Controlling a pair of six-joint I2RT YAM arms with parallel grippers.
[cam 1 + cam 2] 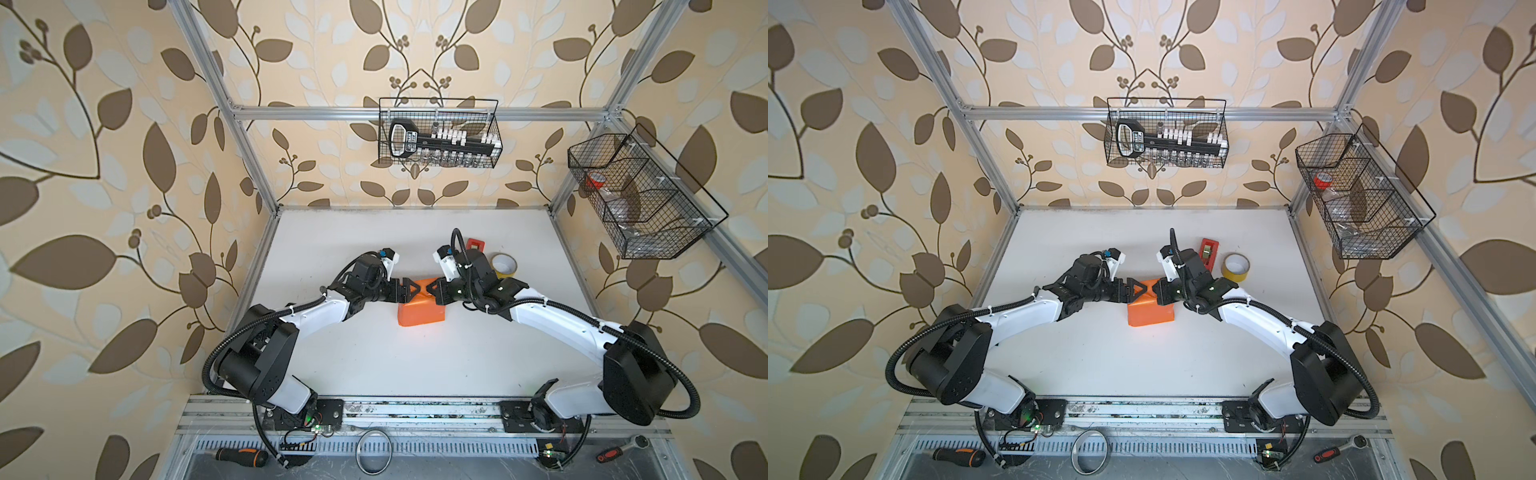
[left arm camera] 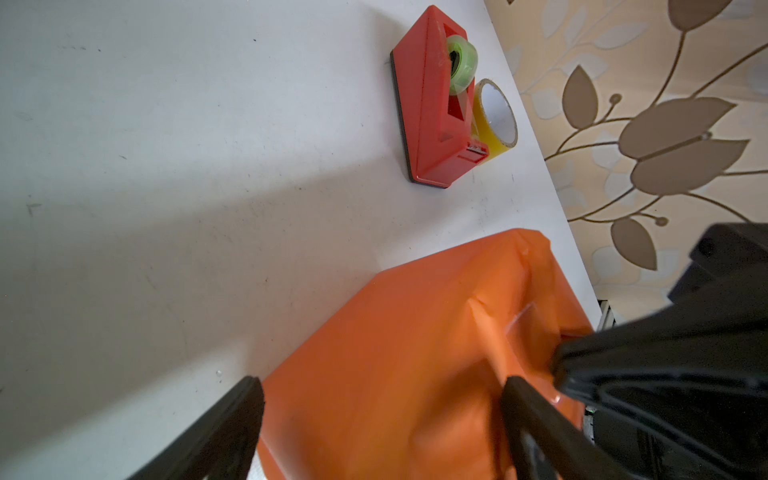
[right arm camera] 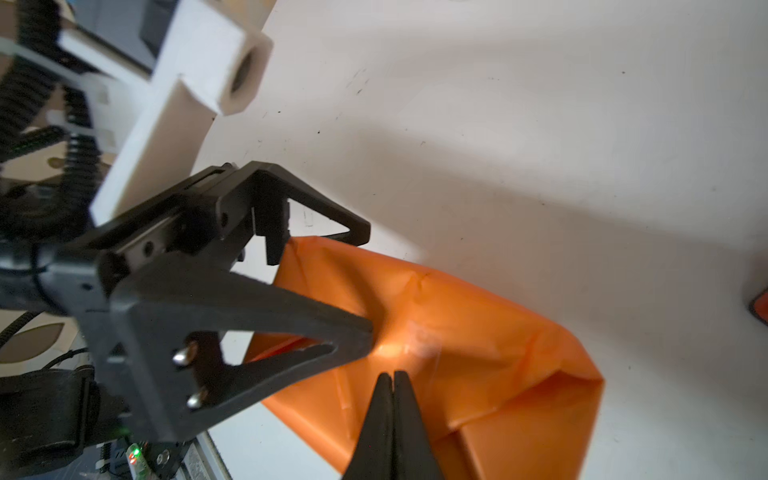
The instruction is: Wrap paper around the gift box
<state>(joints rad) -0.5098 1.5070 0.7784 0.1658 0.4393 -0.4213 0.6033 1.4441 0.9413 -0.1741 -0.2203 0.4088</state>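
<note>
Basically, glossy orange paper point(image 1: 420, 318) covers the gift box (hidden); at its far edge left gripper point(image 1: 411, 291) grips it between spread fingers, right gripper point(image 1: 432, 286) pinched closed, holding nothing.

This is a robot lab, dressed a bit like a home. A metal frame point(image 1: 311, 111) stands around a white bench point(image 1: 374, 361), with leaf wallpaper point(image 1: 104, 166) behind it. Two robot arms point(image 1: 552, 320) sit on a rail point(image 1: 415, 409) at the bench's front. Wire baskets point(image 1: 384, 124) hang above the bench. A screwdriver point(image 1: 243, 456) and ratchet point(image 1: 623, 449) lie before it.
</note>
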